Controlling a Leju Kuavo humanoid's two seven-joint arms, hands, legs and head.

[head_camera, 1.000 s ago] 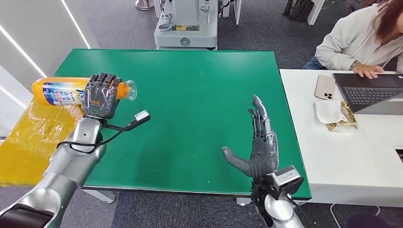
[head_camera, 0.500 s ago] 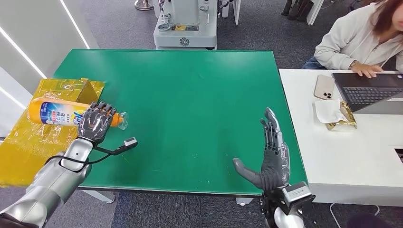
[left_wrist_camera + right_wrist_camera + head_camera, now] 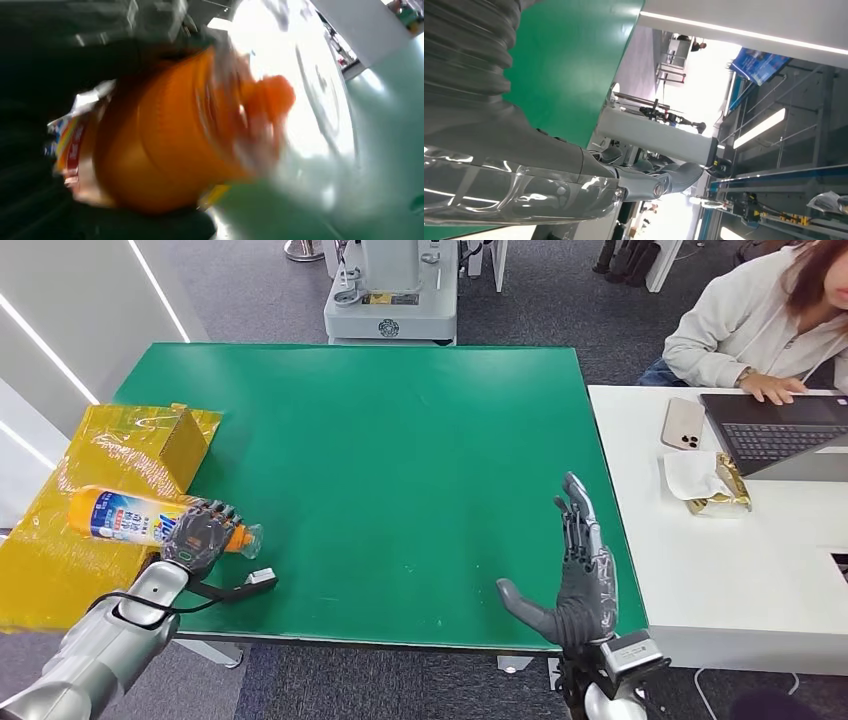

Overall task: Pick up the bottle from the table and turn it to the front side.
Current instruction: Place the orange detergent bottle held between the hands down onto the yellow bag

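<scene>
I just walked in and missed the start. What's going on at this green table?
The robot's left hand grips an orange bottle near its neck, holding it on its side over the yellow box at the edge of the green table. Its right hand is open and holds nothing, raised near the table's other side. At the neighbouring white desk a person is working at a laptop.

The robot's dark-fingered left hand (image 3: pixel 200 536) is closed near the neck of the orange plastic bottle with the blue and white label (image 3: pixel 125 517). The label's print is too small to read. Up close, the bottle (image 3: pixel 165 145) is smeared by blur.
</scene>
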